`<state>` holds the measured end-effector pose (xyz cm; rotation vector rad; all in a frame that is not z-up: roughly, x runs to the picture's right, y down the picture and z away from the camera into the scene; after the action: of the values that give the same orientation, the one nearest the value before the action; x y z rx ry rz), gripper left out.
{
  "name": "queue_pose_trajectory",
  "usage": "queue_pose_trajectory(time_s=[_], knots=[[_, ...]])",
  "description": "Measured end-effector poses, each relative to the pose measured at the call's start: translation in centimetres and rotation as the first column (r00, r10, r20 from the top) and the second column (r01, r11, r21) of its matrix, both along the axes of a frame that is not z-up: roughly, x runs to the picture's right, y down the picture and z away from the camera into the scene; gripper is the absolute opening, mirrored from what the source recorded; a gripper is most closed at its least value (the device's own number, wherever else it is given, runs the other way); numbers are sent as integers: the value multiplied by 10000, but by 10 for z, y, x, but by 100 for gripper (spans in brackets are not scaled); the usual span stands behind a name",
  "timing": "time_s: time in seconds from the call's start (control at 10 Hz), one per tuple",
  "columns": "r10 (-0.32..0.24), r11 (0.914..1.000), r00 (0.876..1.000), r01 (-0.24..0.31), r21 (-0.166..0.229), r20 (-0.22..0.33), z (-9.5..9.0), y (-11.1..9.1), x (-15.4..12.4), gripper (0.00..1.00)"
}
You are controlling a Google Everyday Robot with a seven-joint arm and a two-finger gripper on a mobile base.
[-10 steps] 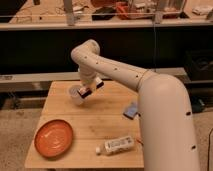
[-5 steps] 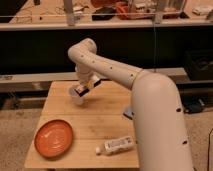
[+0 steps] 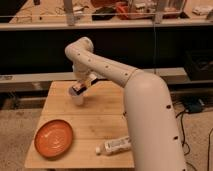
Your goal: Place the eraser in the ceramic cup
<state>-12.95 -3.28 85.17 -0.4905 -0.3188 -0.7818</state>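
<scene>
Nearest, well in front of the ceramic cup (image 3: 77,98), the white plastic bottle (image 3: 114,146) lies to its right and the orange plate (image 3: 54,138) to its left, both unmoved since a second ago; the cup stands near the far left edge of the wooden table (image 3: 100,120); the gripper (image 3: 78,90) hangs just above the cup, having shifted slightly leftward over it; whether it is clenched or released cannot be told; the white arm (image 3: 150,115) now bulks larger right of the cup.
</scene>
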Motion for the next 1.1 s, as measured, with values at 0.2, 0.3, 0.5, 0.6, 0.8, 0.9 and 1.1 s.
queue_pose_trajectory(time_s=[0.2, 0.3, 0.5, 0.6, 0.8, 0.9, 1.1], knots=[[29, 10000, 10000, -29, 26, 85, 1, -2, -3, 10], [30, 10000, 10000, -30, 79, 72, 4, -6, -4, 20], [58, 10000, 9998, -59, 30, 196, 4, -7, -11, 39], [77, 10000, 9998, -78, 49, 208, 5, -8, -11, 50], [94, 9999, 9997, -96, 129, 204, 8, -12, -11, 58], [55, 9998, 9997, -59, 167, 230, 10, -13, -14, 54], [81, 9998, 9996, -86, 182, 278, 10, -13, -17, 37]])
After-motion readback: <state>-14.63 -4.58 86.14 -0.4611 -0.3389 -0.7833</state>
